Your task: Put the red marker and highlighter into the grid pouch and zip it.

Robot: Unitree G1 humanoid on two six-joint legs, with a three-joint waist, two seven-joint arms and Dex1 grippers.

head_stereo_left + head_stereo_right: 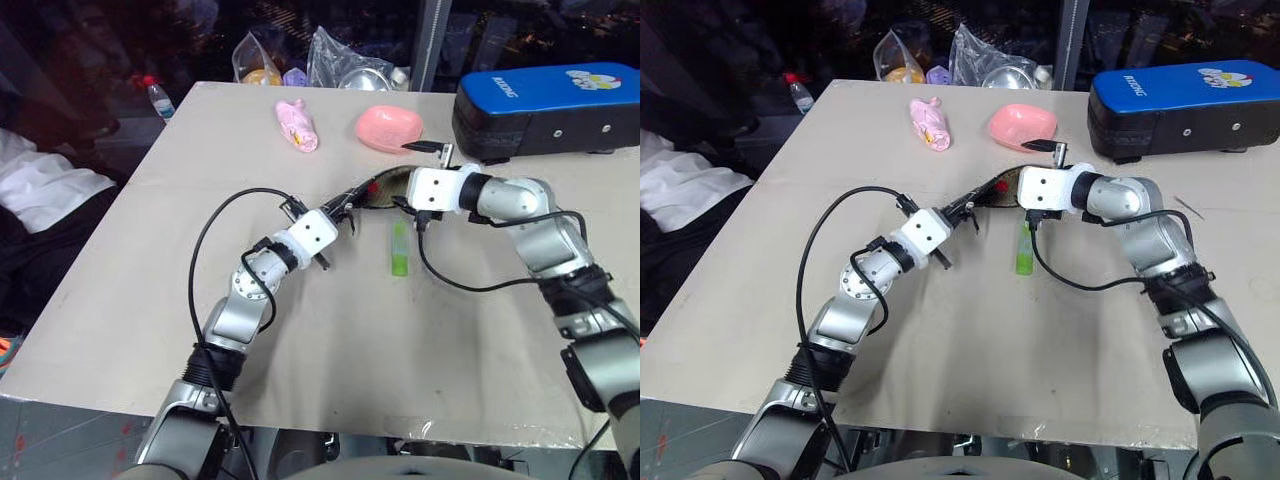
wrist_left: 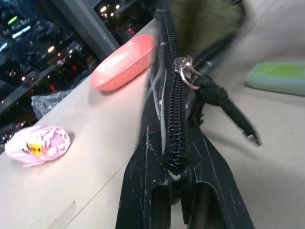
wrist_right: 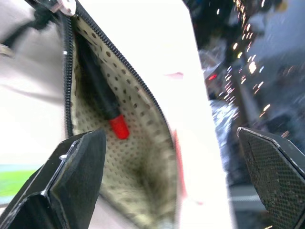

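Observation:
The grid pouch (image 1: 388, 186) lies mid-table with its mouth held open, showing a dotted cream lining (image 3: 143, 157). The red marker (image 3: 102, 98), black with a red cap, lies inside it. My left gripper (image 1: 343, 212) is shut on the pouch's zipper edge (image 2: 174, 143), and the zipper pull (image 2: 188, 72) sits just beyond its fingers. My right gripper (image 1: 408, 178) is open wide at the pouch's mouth with nothing between its fingers (image 3: 71, 176). The light-green highlighter (image 1: 400, 248) lies flat on the table just in front of the pouch.
A big blue hard case (image 1: 550, 105) stands at the back right. A pink dish (image 1: 388, 128) and a pink packet (image 1: 297, 125) lie behind the pouch. Plastic bags (image 1: 345, 62) and a small bottle (image 1: 156, 97) sit at the far edge.

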